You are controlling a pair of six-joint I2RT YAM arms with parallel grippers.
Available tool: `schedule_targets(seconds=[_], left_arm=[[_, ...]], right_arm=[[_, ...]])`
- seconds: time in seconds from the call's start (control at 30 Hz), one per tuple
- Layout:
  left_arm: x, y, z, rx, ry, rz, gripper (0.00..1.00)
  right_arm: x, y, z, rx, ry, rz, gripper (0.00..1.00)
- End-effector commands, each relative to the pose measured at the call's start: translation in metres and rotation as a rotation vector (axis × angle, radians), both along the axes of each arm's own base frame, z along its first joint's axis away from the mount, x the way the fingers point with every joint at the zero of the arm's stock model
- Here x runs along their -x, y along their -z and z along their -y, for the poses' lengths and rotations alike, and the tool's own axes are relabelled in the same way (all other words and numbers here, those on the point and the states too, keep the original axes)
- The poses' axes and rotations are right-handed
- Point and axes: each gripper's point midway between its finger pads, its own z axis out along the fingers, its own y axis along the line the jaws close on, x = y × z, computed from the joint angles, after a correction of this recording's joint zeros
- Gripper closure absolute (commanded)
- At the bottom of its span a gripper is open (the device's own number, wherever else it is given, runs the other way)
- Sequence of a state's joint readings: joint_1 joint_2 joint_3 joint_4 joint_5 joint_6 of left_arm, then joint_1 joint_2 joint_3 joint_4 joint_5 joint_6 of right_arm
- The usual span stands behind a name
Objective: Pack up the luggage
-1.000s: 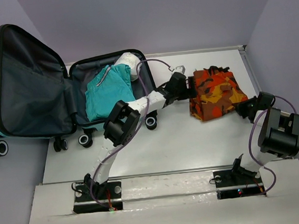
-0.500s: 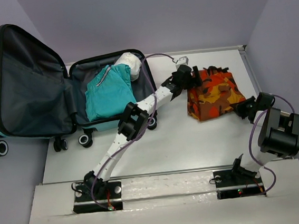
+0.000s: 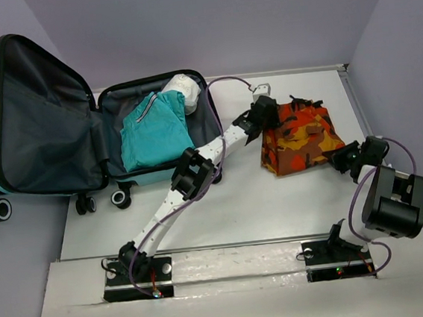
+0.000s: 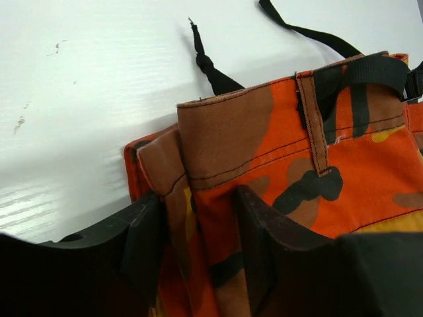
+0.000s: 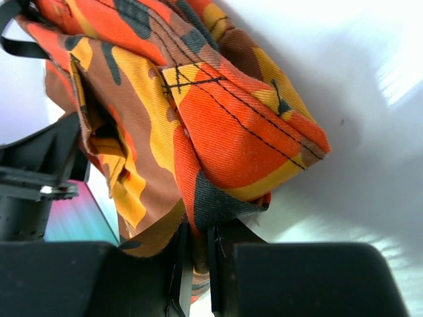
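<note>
The luggage lies open at the far left, pink-to-teal shell and dark grey lining; its shell also shows in the right wrist view. A teal garment and a white roll lie in its lower half. An orange camouflage garment, folded, rests on the table at the right. My left gripper is at the garment's left edge; in the left wrist view its jaws straddle the folded hem, fabric filling the gap. My right gripper is shut on the garment's right corner.
The luggage's black wheels face the table's front edge. Black straps trail from the garment onto the white table. Grey walls close in behind and on both sides.
My left arm has shifted at the camouflage garment and its jaws have narrowed around the left hem. The garment and my right gripper have shifted slightly toward the front.
</note>
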State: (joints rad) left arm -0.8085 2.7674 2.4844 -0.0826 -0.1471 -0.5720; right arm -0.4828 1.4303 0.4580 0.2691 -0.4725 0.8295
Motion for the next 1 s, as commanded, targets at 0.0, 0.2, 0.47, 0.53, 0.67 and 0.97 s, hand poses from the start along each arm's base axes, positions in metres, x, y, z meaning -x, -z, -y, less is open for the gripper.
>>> schedule_targets(seconds=[0.0,0.2,0.47,0.53,0.67,0.97], left_arm=[[0.014,0.006,0.012,-0.004,0.040,0.000,0.48],[0.020,0.005,0.020,0.045,0.067,-0.012,0.79],[0.021,-0.125,0.014,0.143,0.095,0.185,0.94],[0.022,-0.160,0.009,0.148,0.106,0.246,0.94],[0.023,-0.236,-0.011,0.191,0.104,0.344,0.94],[-0.002,-0.248,-0.062,0.167,0.039,0.324,0.94]], right_arm=[[0.004,-0.016,-0.014,0.008,-0.075,0.050,0.93],[0.008,-0.028,-0.020,0.002,-0.090,0.085,0.93],[0.010,-0.037,-0.024,0.009,-0.116,0.111,0.93],[0.008,-0.048,-0.025,0.011,-0.125,0.139,0.93],[0.002,-0.077,-0.039,0.014,-0.171,0.193,0.93],[-0.021,-0.145,-0.062,0.055,-0.215,0.294,0.93]])
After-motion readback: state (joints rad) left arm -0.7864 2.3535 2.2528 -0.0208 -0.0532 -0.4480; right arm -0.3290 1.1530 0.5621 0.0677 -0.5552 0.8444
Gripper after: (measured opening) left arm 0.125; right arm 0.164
